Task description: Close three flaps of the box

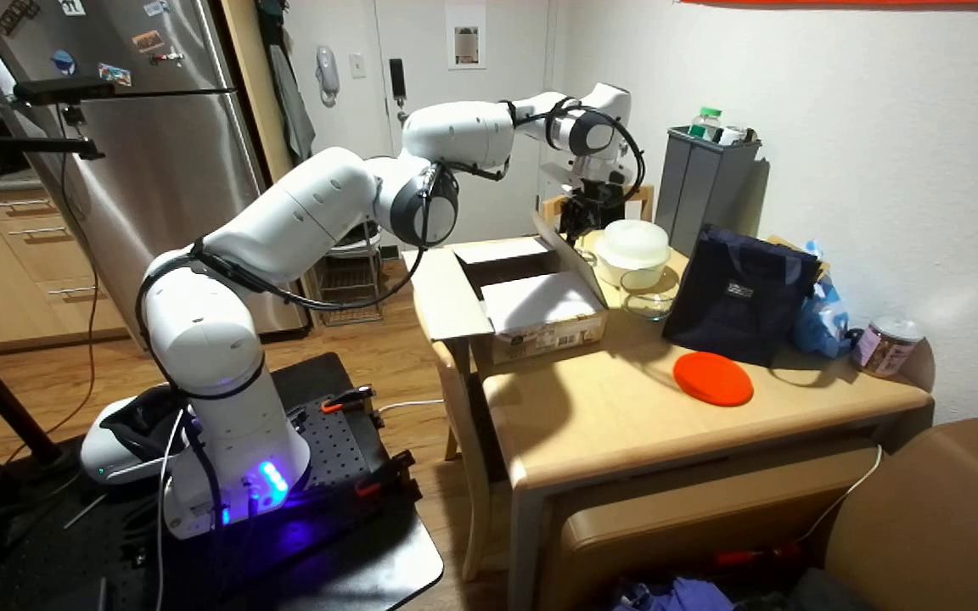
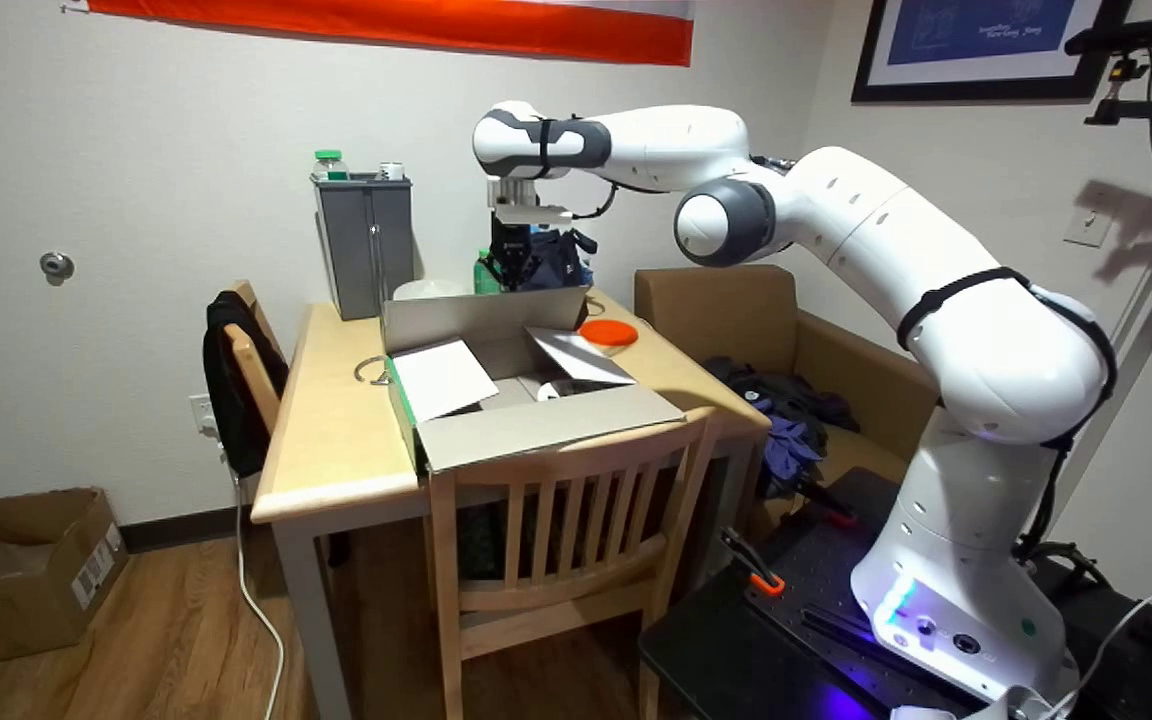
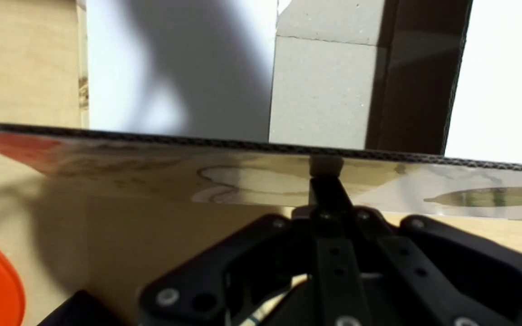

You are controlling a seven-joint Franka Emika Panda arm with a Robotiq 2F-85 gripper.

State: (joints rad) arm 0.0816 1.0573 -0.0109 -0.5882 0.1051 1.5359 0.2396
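The tan carton box (image 1: 550, 338) sits on the table with its middle uncovered. Two white-sided flaps (image 2: 444, 380) on opposite sides lean inward over the opening; the one on the right (image 2: 581, 357) still slopes. On the robot's side, a flap (image 2: 551, 428) lies folded outward above the chair. The far flap (image 2: 481, 315) stands up, its glossy printed outer face (image 3: 152, 167) filling the middle of the wrist view. Behind that face is my gripper (image 3: 326, 179), fingers together and nothing between them. Whether the fingertips touch the cardboard I cannot tell. The box hides part of the gripper (image 2: 514, 283) in an exterior view.
Beyond the far flap stand a white lidded bowl (image 1: 632, 246) and a clear glass dish (image 1: 649, 304). A black bag (image 1: 739, 293), an orange-red disc (image 1: 712, 379) and a jar (image 1: 886, 346) share the table (image 1: 591, 424). A wooden chair (image 2: 576, 575) backs against the box's near side.
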